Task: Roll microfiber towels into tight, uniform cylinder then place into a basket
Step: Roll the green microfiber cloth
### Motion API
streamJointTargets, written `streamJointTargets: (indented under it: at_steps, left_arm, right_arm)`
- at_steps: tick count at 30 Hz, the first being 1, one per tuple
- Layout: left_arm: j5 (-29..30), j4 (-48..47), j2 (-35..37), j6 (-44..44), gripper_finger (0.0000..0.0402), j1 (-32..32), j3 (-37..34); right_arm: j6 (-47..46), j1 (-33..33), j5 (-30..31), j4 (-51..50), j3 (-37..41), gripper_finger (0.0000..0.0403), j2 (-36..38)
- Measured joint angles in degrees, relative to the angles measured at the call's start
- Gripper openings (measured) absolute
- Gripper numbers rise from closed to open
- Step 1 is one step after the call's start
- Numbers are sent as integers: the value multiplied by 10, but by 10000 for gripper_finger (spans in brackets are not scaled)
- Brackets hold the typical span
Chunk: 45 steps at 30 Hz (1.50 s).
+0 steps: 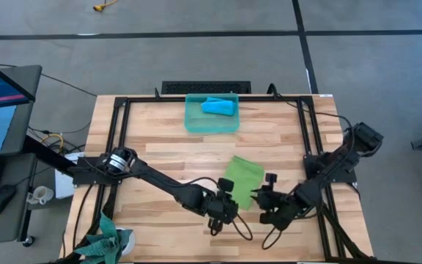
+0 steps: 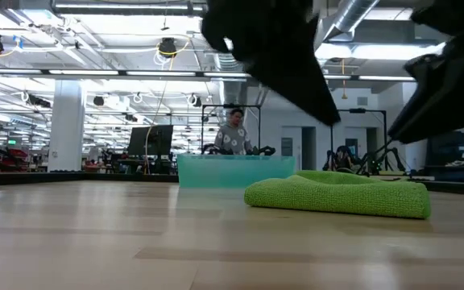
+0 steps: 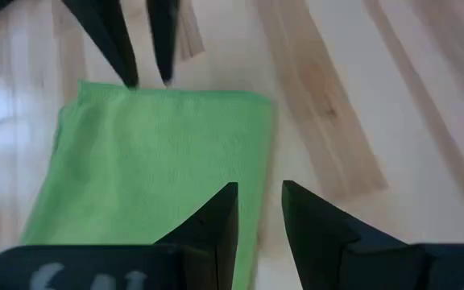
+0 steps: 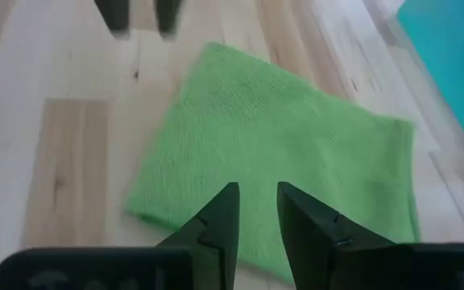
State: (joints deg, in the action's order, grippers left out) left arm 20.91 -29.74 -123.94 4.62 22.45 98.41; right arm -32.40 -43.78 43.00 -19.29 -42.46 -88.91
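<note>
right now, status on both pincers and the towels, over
Both pincers part open, empty, flanking near edge of green towel. Towel flat, unrolled. Blue towel already in basket. Nothing in the way.

Overhead looks straight down, low view skims the tabletop, both wrist cameras hover close; all share the green towel [image 1: 242, 177].

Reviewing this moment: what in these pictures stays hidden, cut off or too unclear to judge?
- Blue towel: in the low view, the basket wall hides it; how tightly it is rolled is too small to tell from above.
- Green towel: near edge is cut off in the left wrist view by the left claw.
- Right claw: low view shows only dark blurred arm shapes; contact with the towel is unclear.
</note>
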Motion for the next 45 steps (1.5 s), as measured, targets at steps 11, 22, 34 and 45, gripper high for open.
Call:
streamJointTargets:
  at_steps: [11,22,34,45]
  left_arm:
    - [-31,54,-10,-31,92,-69,-62]
    - [-76,89,-18,-99,92,-77,-105]
    - [-119,58,-17,-203,92,-74,-103]
    - [-139,6,-18,-195,92,-45,-45]
  right_arm:
    - [62,53,-95,100,0,109,-58]
    - [115,63,-169,162,-2,109,-119]
    - [113,64,-205,99,0,109,-86]
    - [74,34,-209,30,2,109,-45]
